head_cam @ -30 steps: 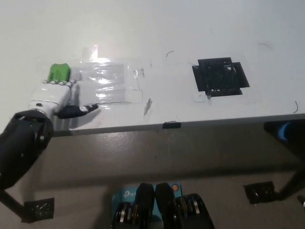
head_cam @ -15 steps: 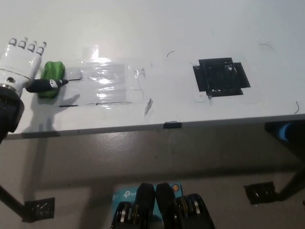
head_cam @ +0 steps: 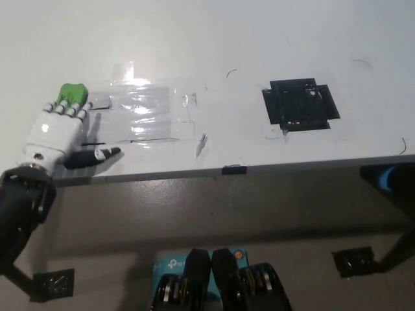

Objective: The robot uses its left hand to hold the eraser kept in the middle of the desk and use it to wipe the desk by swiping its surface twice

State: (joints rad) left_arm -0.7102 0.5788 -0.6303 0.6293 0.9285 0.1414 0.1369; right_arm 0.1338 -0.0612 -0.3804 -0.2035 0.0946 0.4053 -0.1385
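Observation:
A green eraser (head_cam: 72,94) lies at the left of the white desk (head_cam: 214,39), beside a patch of clear tape. My white left hand (head_cam: 57,131) lies flat on the desk just in front of it. Its fingertips (head_cam: 66,109) rest on the eraser's near edge. The dark thumb (head_cam: 97,155) sticks out to the right, well away from the eraser, so nothing is gripped. My right hand does not show.
A glossy clear tape patch (head_cam: 149,110) runs right of the eraser. A black tape square (head_cam: 299,103) sits right of centre. The desk's front edge (head_cam: 292,163) carries a small black clip (head_cam: 233,170). Below are floor and a blue box (head_cam: 170,264).
Half a second ago my left hand was out at the far left with its thumb against the eraser. It has come back nearer and right, fingertips on the eraser, which stayed about where it was.

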